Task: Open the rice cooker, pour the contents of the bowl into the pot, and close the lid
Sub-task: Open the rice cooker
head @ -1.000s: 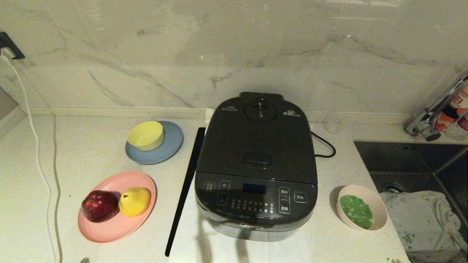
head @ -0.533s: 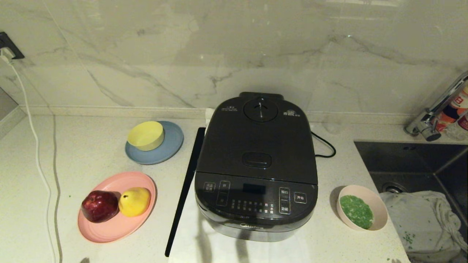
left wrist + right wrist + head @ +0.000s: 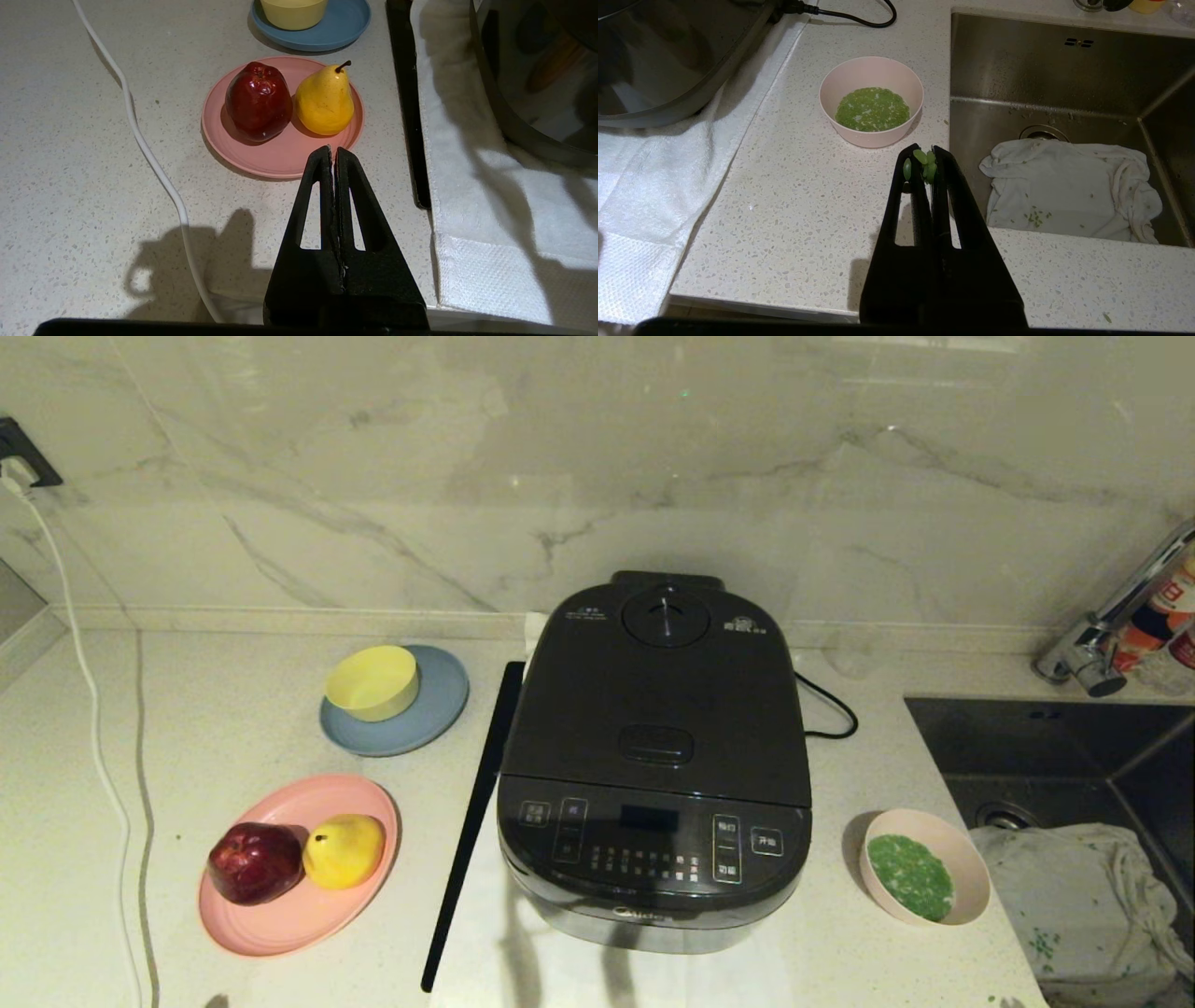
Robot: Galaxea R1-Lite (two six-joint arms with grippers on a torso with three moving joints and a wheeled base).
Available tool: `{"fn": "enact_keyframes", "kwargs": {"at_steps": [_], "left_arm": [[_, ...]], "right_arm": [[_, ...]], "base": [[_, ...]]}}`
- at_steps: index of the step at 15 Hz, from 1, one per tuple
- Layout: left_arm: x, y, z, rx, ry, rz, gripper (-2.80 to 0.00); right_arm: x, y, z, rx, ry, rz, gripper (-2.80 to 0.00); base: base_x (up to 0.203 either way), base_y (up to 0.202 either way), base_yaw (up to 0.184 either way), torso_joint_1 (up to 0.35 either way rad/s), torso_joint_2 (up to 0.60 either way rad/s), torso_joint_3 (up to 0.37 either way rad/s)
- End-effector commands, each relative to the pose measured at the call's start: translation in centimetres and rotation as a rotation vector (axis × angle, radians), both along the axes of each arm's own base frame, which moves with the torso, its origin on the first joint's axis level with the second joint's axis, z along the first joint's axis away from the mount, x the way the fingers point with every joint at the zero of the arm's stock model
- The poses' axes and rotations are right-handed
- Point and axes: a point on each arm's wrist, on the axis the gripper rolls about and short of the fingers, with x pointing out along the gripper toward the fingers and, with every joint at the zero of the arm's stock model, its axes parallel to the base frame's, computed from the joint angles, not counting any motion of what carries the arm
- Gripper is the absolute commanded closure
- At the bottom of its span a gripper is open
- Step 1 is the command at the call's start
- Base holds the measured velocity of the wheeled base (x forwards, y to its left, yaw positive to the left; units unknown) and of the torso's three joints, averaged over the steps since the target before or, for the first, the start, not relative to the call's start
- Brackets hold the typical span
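— Where do we stand with the rice cooker [image 3: 655, 756]?

— At the very start, as we read it. The lid [image 3: 658, 705] is down flat, its oval latch button [image 3: 656, 744] facing us just above the control panel, so the pot is hidden inside. The bowl [image 3: 924, 877] sits on the counter to the cooker's right, near the sink [image 3: 1055, 747], with the contents [image 3: 910, 875] heaped green in it.

— And our pincers?

— Neither shows from the head. From the wrists, the left gripper [image 3: 333, 150] has its fingers pressed together, empty, hanging over the counter just short of the pink plate [image 3: 280, 156] with the apple and pear. The right gripper [image 3: 924, 150] is closed too; a few green bits cling to its tips, stuck there rather than gripped, though we can't be sure from this angle.

— How far is the bowl from it?

— Just ahead of the right fingertips, apart from them, cooker well off to one side.

— Next move?

— We judge the latch wants pressing first, so one arm must rise over the lid; the bowl waits.
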Motion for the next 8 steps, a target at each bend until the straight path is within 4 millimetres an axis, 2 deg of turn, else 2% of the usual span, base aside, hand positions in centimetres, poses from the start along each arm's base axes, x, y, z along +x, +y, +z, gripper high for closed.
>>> {"fn": "enact_keyframes", "kwargs": {"at_steps": [1,4,6,8], "left_arm": [[0.1,0.0,-0.2,0.001,0.006,0.001,0.0],[0.0,0.0,-0.1,0.01,0.006,0.005,0.0],[-0.6,0.0,2.5,0.021,-0.052,0.001,0.0],[-0.8,-0.1,6.7,0.018,-0.057,-0.032,0.0]], "right_arm": [[0.0,0.0,0.0,0.0,0.001,0.001,0.0],[0.0,0.0,0.0,0.0,0.001,0.001,0.0],[0.0,0.0,0.0,0.0,0.001,0.001,0.0],[0.0,0.0,0.0,0.0,0.001,0.0,0.0]], "base": [[0.0,0.0,0.0,0.0,0.0,0.0],[0.0,0.0,0.0,0.0,0.0,0.0],[0.0,0.0,0.0,0.0,0.0,0.0],[0.0,0.0,0.0,0.0,0.0,0.0]]}}
